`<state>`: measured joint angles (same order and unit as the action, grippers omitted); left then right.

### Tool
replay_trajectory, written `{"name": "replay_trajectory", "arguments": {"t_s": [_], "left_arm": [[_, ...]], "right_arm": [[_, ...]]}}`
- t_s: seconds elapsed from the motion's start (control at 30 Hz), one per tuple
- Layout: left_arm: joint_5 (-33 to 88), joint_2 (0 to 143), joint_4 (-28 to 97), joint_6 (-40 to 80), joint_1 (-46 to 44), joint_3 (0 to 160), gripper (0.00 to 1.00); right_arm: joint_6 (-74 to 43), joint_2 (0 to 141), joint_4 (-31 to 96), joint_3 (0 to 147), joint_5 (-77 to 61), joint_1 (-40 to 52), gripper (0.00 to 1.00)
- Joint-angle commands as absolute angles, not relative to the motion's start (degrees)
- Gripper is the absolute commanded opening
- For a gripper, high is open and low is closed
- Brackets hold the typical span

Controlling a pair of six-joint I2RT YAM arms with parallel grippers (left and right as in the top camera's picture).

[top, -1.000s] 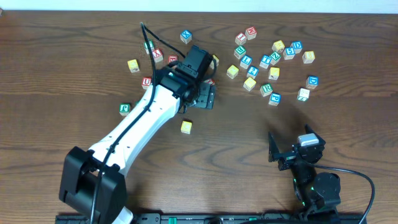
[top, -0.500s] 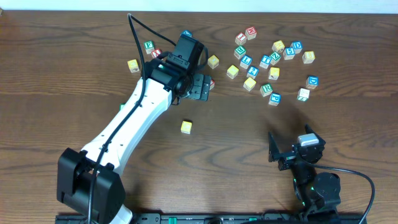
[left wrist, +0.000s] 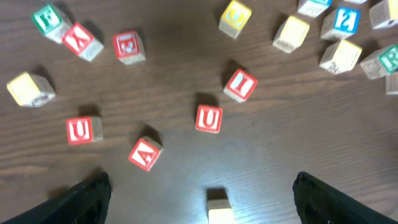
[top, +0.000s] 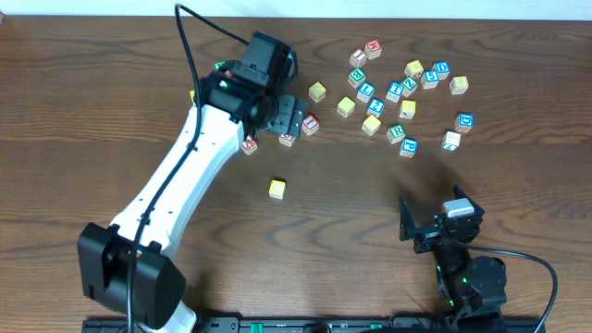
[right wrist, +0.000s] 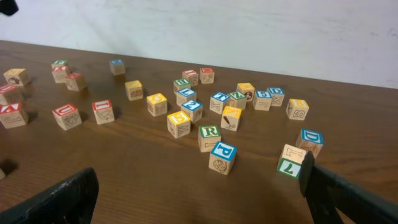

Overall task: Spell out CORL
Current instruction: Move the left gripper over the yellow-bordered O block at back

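Table [left wrist: 186, 62]: letter blocks [left wrist: 209, 119] scattered ahead of left tool [left wrist: 200, 191].

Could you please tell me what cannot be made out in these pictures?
1. Overhead: the left arm partly covers a red block.
2. Overhead: letters in the right-hand block cluster are too small.
3. Left wrist: a pale block is cut by the bottom edge; no letter shows.

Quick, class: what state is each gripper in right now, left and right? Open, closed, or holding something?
Left gripper: open, holding nothing.
Right gripper: open, holding nothing.
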<state>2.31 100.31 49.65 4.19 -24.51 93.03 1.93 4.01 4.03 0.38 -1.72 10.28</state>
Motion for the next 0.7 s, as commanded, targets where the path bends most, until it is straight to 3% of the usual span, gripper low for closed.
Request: {"name": "replay_trajectory", "arguments": {"t_s": [0.0,0.27,0.5,0.67], "left_arm": [[3.8,107.0,54.9,0.3,-23.8,101.6,0.92],[3.9,121.6,60.2,-1.1,-23.8,116.8,0.92],[3.9,126.0,60.4,-5.6,-23.8,120.1,0.92],[3.6,127.7,60.3,-16.8,-24.4,120.2,0.95]], "right_arm": [[1.8,3.8,4.3,0.3,-1.7,9.7,0.99],[1.8,3.8,4.3,0.3,-1.7,9.7,0.99],[1.8,3.8,4.3,0.3,-1.7,9.7,0.99],[1.8,3.8,4.3,0.3,-1.7,9.7,0.99]]}}
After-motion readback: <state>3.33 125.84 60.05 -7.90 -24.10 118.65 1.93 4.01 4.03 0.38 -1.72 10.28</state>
